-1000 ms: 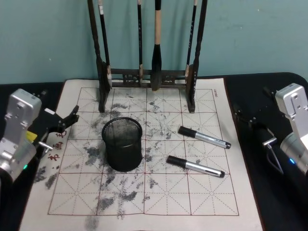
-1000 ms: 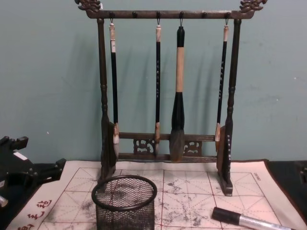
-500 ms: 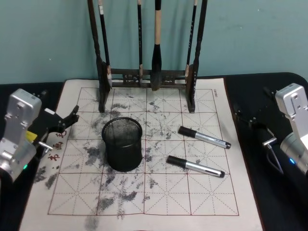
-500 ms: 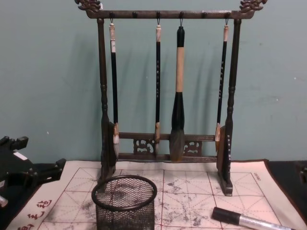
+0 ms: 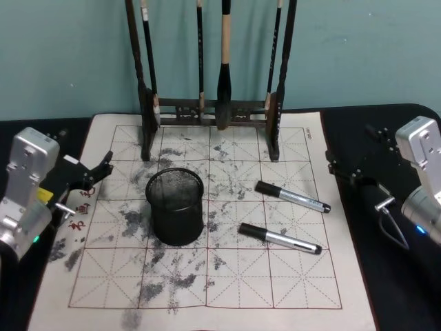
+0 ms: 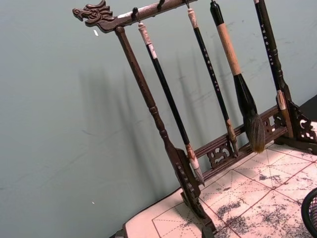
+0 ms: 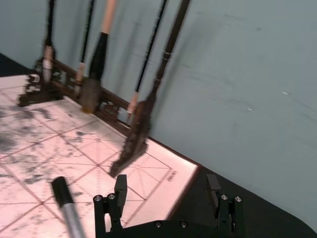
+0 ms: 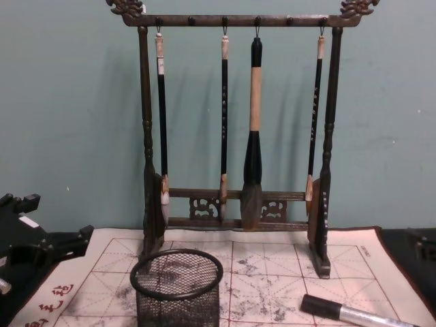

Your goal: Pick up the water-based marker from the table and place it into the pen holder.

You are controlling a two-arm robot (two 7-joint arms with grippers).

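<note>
The reach for a marker is the step in hand, and nothing is being gripped yet. The right gripper (image 7: 166,186) is hovering over the black table (image 5: 389,300) at the right edge of the head view, just off the gridded paper mat (image 5: 241,289), with its fingers standing wide apart and empty. The left gripper (image 5: 83,155) is sitting parked at the left edge, its fingers also looking spread.

Two like markers are lying on the mat, right of centre in the head view. The upper marker (image 5: 293,197) and the lower marker (image 5: 280,238) are resting near each other but not touching, both slanting down to the right. Each is showing a black cap at its left end, a silvery barrel and a dark tip. Nothing is marking one as the water-based pen, so either may be meant.

The pen holder (image 5: 176,207), a short black mesh cup, is standing upright and empty left of centre, well apart from both markers and in front of the brush rack (image 5: 210,103).

The next move is probably calling for the right arm to swing left over the upper marker, turn its fingers across the barrel, and come down to pinch it mid-length. The round barrel is likely to roll if nudged from one side.
</note>
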